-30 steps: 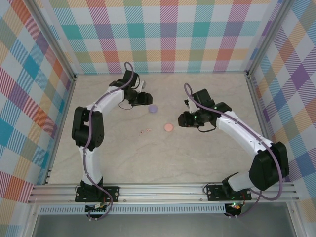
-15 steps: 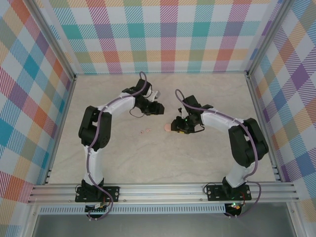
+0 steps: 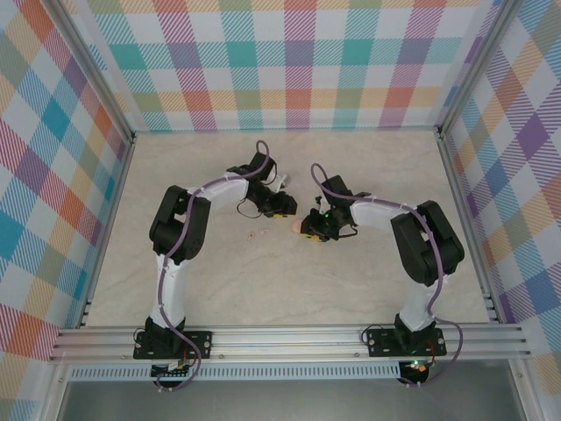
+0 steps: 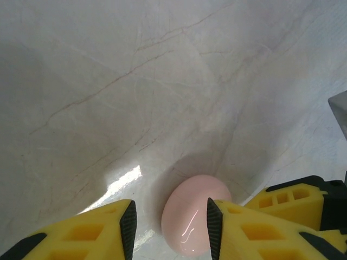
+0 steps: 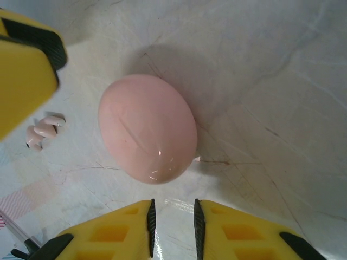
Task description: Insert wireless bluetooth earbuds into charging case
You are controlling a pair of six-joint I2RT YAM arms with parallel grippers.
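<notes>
Farthest left on the marble-look table (image 3: 219, 281) lie the pale pink earbuds (image 5: 43, 129), loose and close together, just beside the pink charging case (image 4: 192, 225) but not touching it. The case looks closed, so I judge the step in hand is to secure it and lift its lid. The left gripper (image 4: 171, 230) hangs low over the case with its jaws moderately apart. The case sits nearer to its right finger, with bare table showing on the other side, so it is not clamped. To do this well, the gripper should first center itself over the case, then close slowly, because the glossy egg-like shell will probably slip out sideways if it is pressed off-center. The right gripper (image 5: 173, 227) has its jaws drawn narrow with nothing between them, and the case lies just ahead of its fingertips. It should find the thin line across the shell and not push the case toward the earbuds. I can read no brand, label or writing anywhere.
</notes>
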